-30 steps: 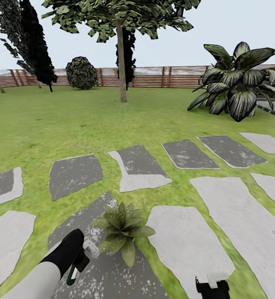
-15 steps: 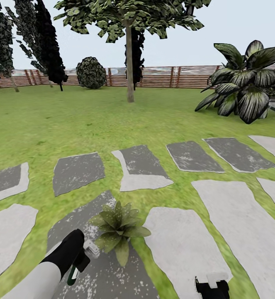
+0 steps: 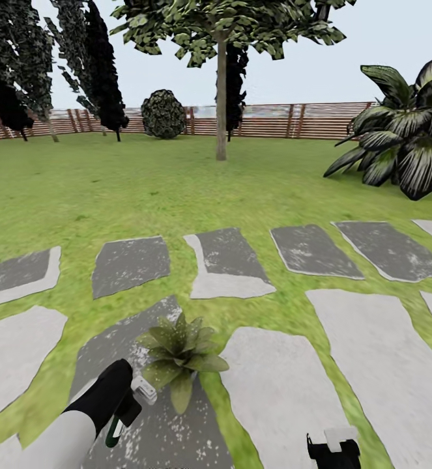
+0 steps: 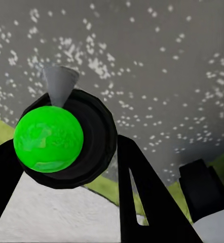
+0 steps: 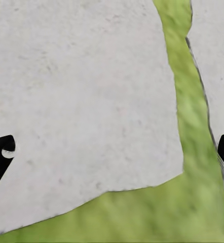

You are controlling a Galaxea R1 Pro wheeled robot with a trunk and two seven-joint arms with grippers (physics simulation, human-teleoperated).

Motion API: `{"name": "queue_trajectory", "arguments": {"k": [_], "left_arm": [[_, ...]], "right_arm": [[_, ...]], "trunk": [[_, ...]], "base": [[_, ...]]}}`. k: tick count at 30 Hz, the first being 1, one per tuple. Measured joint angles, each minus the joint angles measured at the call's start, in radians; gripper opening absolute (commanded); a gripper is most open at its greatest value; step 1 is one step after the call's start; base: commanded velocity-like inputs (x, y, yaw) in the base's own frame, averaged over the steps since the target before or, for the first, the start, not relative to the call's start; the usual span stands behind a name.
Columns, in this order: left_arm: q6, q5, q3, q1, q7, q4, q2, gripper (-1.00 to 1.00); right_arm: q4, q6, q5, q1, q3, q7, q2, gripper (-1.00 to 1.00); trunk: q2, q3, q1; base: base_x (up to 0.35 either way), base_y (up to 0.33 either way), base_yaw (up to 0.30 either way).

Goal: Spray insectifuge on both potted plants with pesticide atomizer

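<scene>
No readable text, labels, numbers, signs

1 small agave-like potted plant [image 3: 178,355] sits at lower centre, with 1 pesticide atomizer [image 3: 128,410] at lower left. 1 big striped-leaf plant [image 3: 408,133] fills the right edge. 1 round bush [image 3: 163,114] stands before 1 slatted fence [image 3: 287,120]. About 10 stepping stones [image 3: 225,264] cross the lawn.

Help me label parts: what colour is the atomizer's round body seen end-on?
Bright green, ringed in black; the pesticide atomizer shows best in the left wrist view.

Potted plant [image 3: 178,352] on stepping stone [image 3: 152,417], atomizer [image 3: 132,404] just left.
</scene>
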Motion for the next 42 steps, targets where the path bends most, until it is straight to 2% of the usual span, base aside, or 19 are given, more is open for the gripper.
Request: {"name": "queue_trajectory", "arguments": {"k": [10, 20, 27, 31, 38, 42], "left_arm": [[0.000, -0.002, 0.001, 0.000, 0.001, 0.000, 0.003, -1.00], [-0.001, -0.002, 0.000, 0.000, 0.002, 0.004, 0.003, -1.00], [0.000, -0.003, 0.000, 0.000, 0.002, 0.003, 0.005, -1.00], [0.003, -0.001, 0.000, 0.000, 0.002, 0.004, 0.011, -1.00], [0.005, -0.001, 0.001, -0.001, 0.003, 0.002, 0.005, -1.00], [0.006, 0.000, 0.004, 0.000, 0.054, 0.002, 0.001, -1.00]], "right_arm": [[0.000, 0.000, 0.000, 0.000, 0.000, 0.000, 0.000, 1.00], [0.000, -0.001, 0.005, 0.000, 0.000, 0.002, -0.001, 1.00], [0.000, -0.001, 0.005, 0.000, 0.000, 0.002, 0.000, 1.00], [0.000, -0.001, 0.005, 0.000, 0.000, 0.002, 0.000, 1.00], [0.000, -0.001, 0.005, 0.000, 0.000, 0.002, 0.000, 1.00], [0.001, -0.001, 0.005, 0.000, 0.000, 0.002, 0.000, 1.00]], "trunk": [[0.000, 0.000, 0.000], [0.000, 0.000, 0.000], [0.000, 0.000, 0.000], [0.000, 0.000, 0.000], [0.000, 0.000, 0.000], [0.000, 0.000, 0.000]], "base": [[0.000, -0.273, 0.272], [0.000, -0.273, 0.024], [0.000, -0.256, 0.251], [0.000, -0.046, 0.278], [0.000, -0.002, 0.278], [0.000, 0.000, 0.278]]}}
